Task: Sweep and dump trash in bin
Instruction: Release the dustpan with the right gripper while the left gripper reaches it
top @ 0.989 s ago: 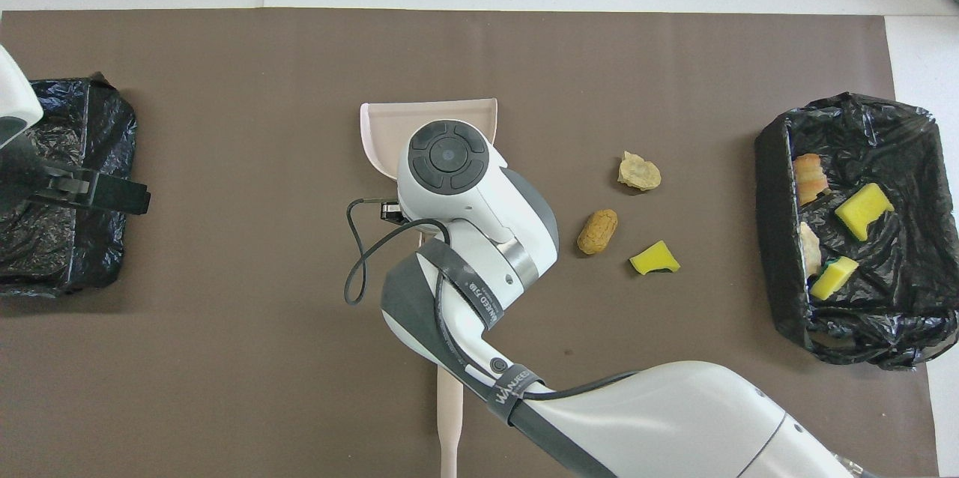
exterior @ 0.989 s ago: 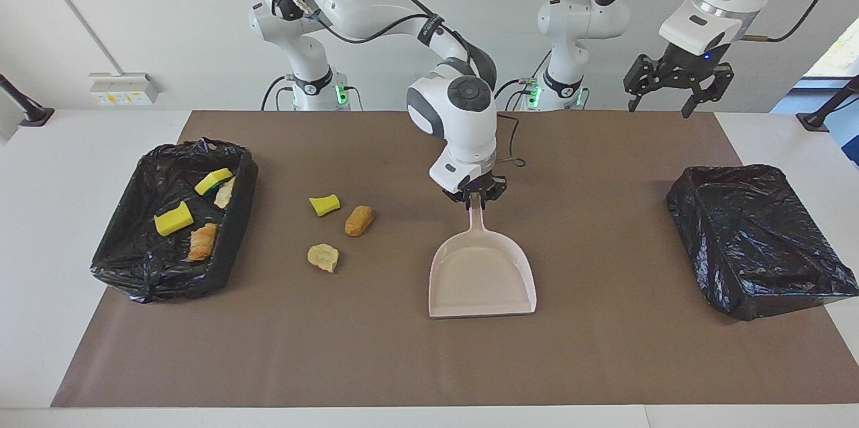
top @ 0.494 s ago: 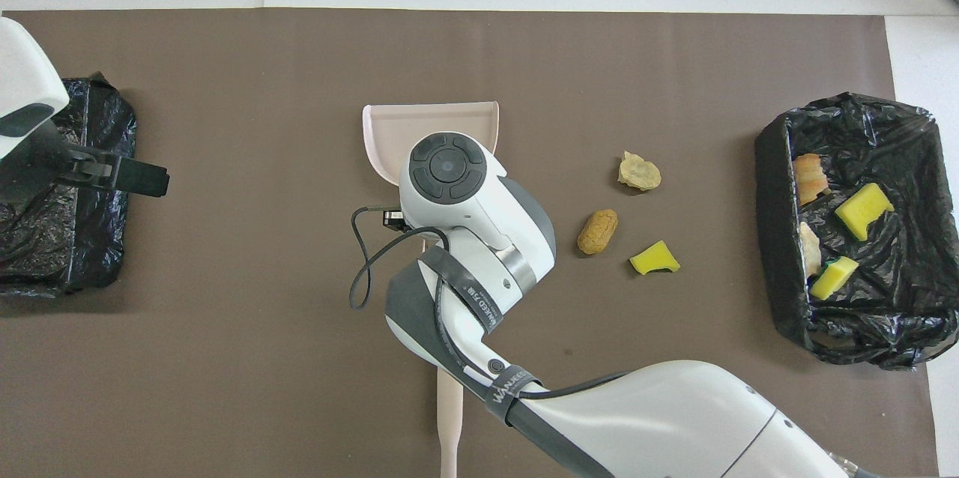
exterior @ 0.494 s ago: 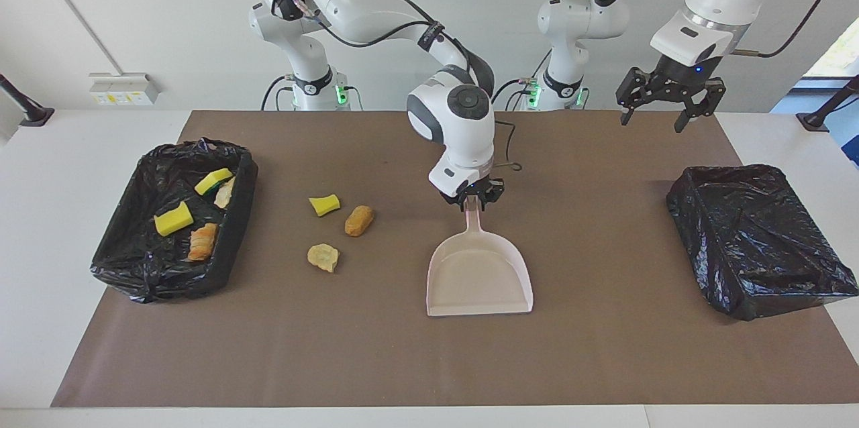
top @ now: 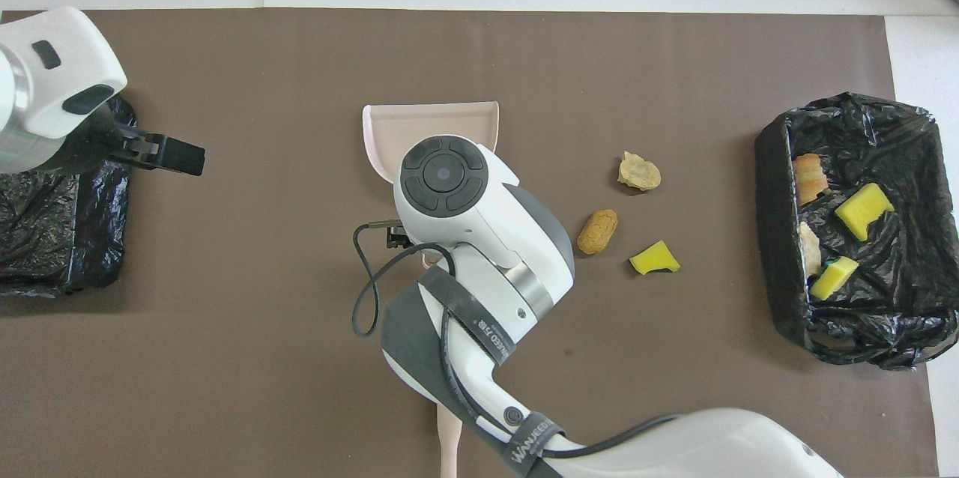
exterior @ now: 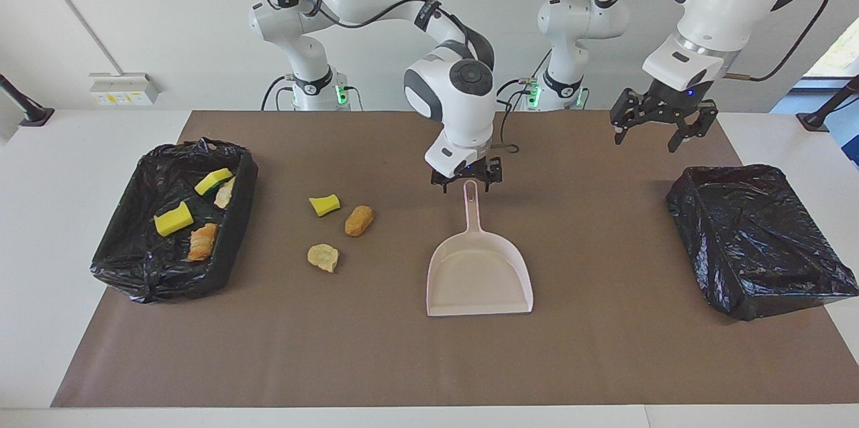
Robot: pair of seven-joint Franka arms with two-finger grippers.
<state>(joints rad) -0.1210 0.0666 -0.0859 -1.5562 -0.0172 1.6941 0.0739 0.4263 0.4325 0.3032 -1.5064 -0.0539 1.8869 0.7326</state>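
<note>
Three scraps of trash lie on the brown mat: a yellow sponge piece, a brown roll and a pale beige chunk. The pinkish-beige dustpan lies flat beside them, toward the left arm's end, with its handle pointing at the robots. My right gripper is open and empty just above the handle's end. My left gripper is open and empty in the air beside the empty bin.
A black-lined bin at the right arm's end holds several scraps. An empty black-lined bin stands at the left arm's end. A beige handle lies near the robots, mostly under the right arm.
My right gripper has opened, let go of the dustpan handle and risen; the dustpan now lies flat. My left gripper has come lower and moved toward the table's middle.
</note>
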